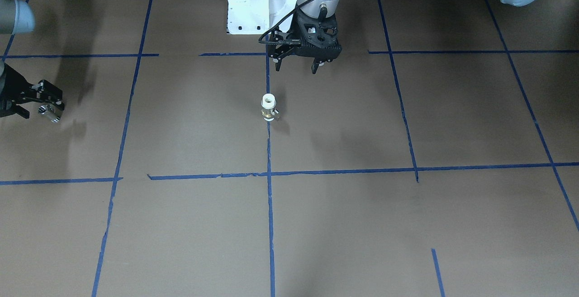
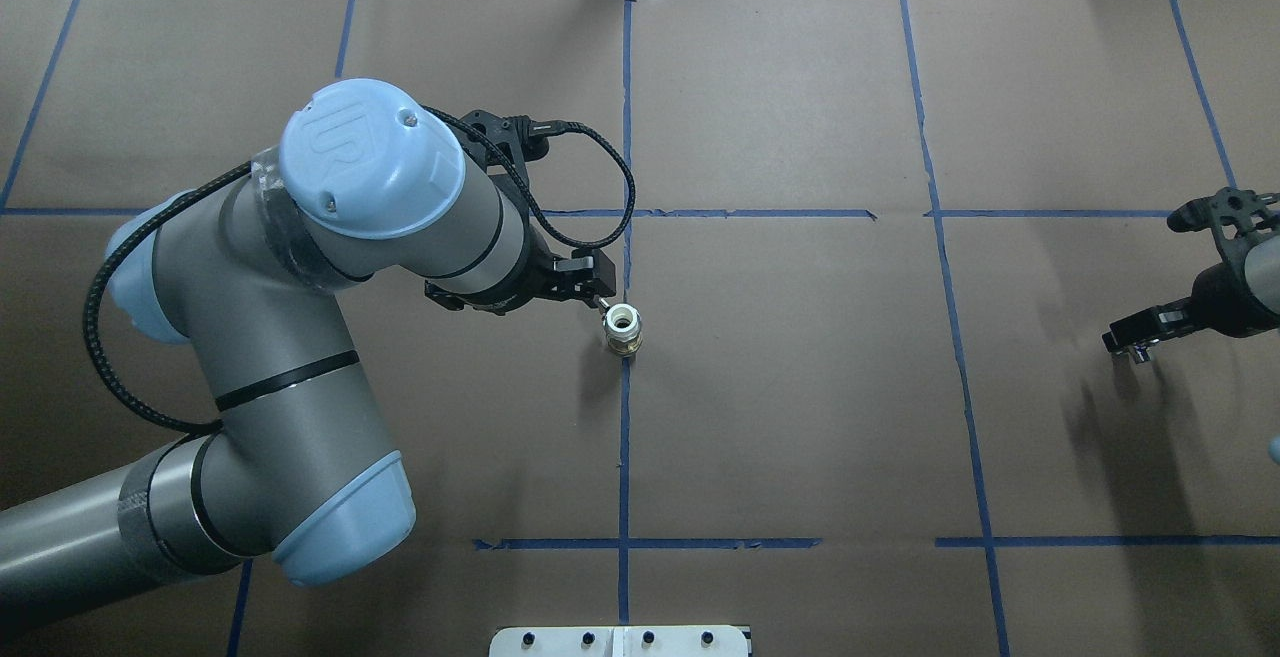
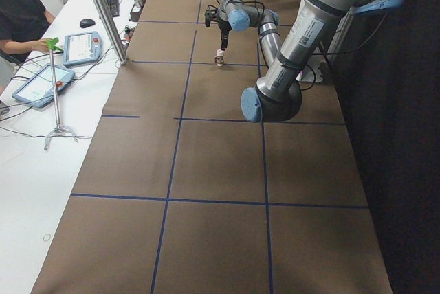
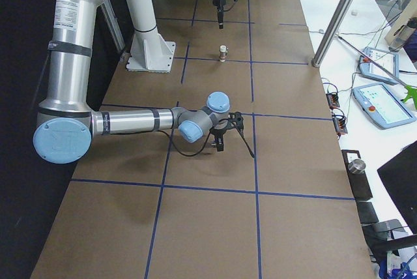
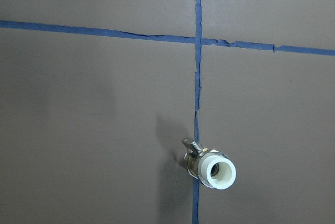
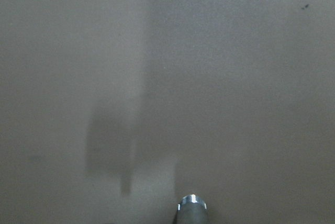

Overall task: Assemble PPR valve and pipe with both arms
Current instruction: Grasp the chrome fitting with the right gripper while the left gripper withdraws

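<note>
Brown paper [image 2: 800, 387] covers the table, marked into large rectangles by blue tape lines [image 2: 624, 457], and a white pedestal [image 1: 258, 3] stands at the robot-side edge. Alongside runs a white side table [image 3: 41, 170] (seen mainly from the end cameras) carrying two tablets [image 3: 84, 47], a keyboard [image 3: 110, 0], a mouse [image 3: 86, 23] and a slim green-tipped metal stand [image 3: 58, 129], with an aluminium post [image 3: 103, 12] rising at its edge. A person in a black top [image 3: 20, 12] sits there.

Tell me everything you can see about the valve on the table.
The PPR valve stands upright on the table, on a blue tape line. Its top is a white plastic collar with an open bore facing up; the middle looks brass, with a small metal side handle. Nothing touches it; the open left gripper hangs above, apart.
</note>
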Controlling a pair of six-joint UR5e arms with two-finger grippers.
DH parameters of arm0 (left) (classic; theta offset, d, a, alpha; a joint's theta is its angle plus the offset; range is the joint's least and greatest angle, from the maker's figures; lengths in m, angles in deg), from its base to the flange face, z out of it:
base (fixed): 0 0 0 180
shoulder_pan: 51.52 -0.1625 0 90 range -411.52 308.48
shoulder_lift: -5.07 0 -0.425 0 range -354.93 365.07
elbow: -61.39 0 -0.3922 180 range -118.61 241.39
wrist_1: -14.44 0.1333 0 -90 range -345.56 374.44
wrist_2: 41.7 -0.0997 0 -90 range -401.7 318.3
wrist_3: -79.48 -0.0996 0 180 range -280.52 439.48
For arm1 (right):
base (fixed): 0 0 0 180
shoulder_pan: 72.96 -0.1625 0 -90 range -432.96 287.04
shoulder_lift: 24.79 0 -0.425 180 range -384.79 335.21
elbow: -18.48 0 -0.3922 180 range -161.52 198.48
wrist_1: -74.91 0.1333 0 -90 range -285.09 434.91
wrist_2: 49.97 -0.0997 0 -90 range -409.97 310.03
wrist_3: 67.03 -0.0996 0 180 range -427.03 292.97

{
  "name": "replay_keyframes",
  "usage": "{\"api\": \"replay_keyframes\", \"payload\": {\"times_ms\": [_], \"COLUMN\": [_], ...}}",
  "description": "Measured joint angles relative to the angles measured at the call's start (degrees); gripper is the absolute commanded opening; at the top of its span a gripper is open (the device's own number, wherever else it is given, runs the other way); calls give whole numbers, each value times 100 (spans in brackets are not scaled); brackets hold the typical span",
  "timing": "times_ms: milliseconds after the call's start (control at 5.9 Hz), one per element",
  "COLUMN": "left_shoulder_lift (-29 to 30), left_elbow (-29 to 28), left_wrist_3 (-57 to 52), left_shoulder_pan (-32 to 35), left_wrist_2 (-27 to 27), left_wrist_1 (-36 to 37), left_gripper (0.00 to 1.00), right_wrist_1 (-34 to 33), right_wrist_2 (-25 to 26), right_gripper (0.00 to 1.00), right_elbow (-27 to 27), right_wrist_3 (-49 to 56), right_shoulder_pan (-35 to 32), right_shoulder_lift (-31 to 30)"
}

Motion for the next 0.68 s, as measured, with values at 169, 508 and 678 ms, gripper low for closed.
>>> {"api": "replay_keyframes", "payload": {"times_ms": [169, 508, 678], "left_shoulder_lift": [-6, -9, -13], "left_elbow": [3, 13, 22], "left_wrist_3": [0, 3, 7], "left_shoulder_pan": [-1, -2, -1], "left_wrist_2": [0, 1, 1], "left_wrist_1": [0, 0, 0], "left_gripper": [93, 93, 93], "right_wrist_1": [3, 15, 17], "right_wrist_2": [71, 111, 117], "right_gripper": [39, 1, 0], "right_elbow": [69, 125, 118], "right_wrist_3": [16, 35, 59], "right_shoulder_pan": [81, 124, 127], "right_shoulder_lift": [7, 27, 58]}}
